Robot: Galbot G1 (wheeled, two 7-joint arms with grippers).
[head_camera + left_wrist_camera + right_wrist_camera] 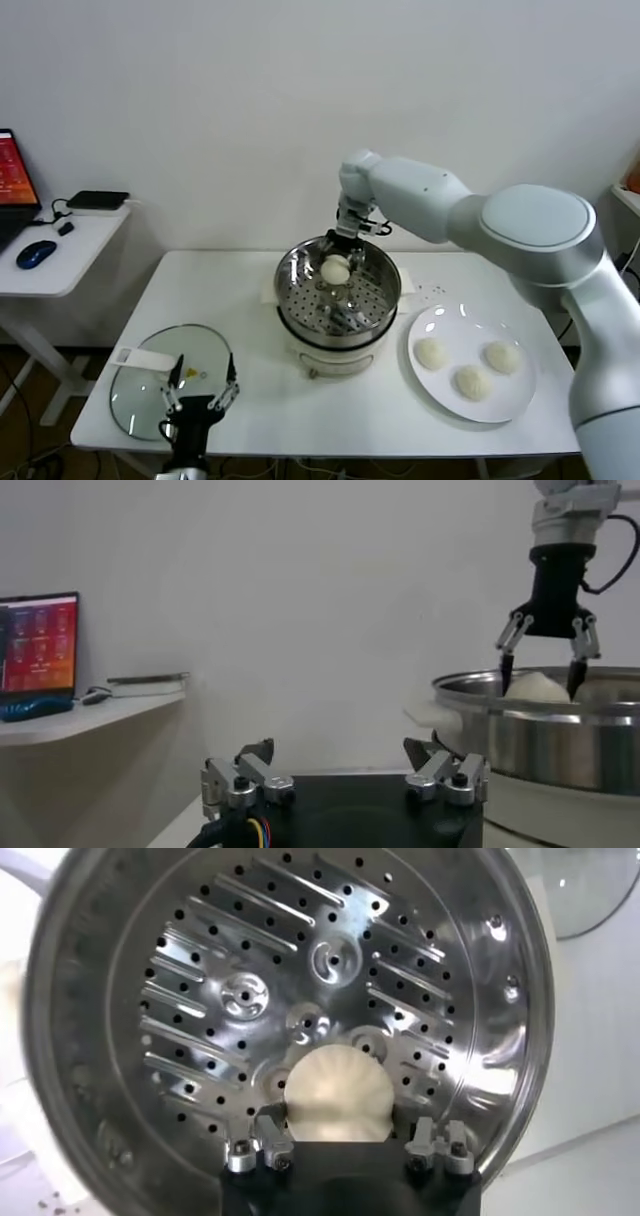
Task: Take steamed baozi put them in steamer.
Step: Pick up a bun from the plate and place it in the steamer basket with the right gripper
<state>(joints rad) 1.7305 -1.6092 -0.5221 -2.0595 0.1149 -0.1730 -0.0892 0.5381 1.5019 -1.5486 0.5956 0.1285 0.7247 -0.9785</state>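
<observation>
white table (pixel 250 290): one baozi (pixel 336 268) between right fingers (pixel 357 252), spread, in steamer (pixel 385 300); three plated; left fingers (pixel 231 372) open.

Right arm (pixel 520 225) is all smooth, rounded white-grey shells with chunky joints. Each tool (pixel 545 650) is black, with silvery linkage fingers (pixel 447 773), small screws, plus a black cable looping off the wrist.

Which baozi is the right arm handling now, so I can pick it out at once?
Find the steel steamer at the middle of the white table. Inside it, above the perforated tray, one baozi sits between the fingers of the right gripper. It is the only bun in the pot; the other three lie on the white plate.
</observation>
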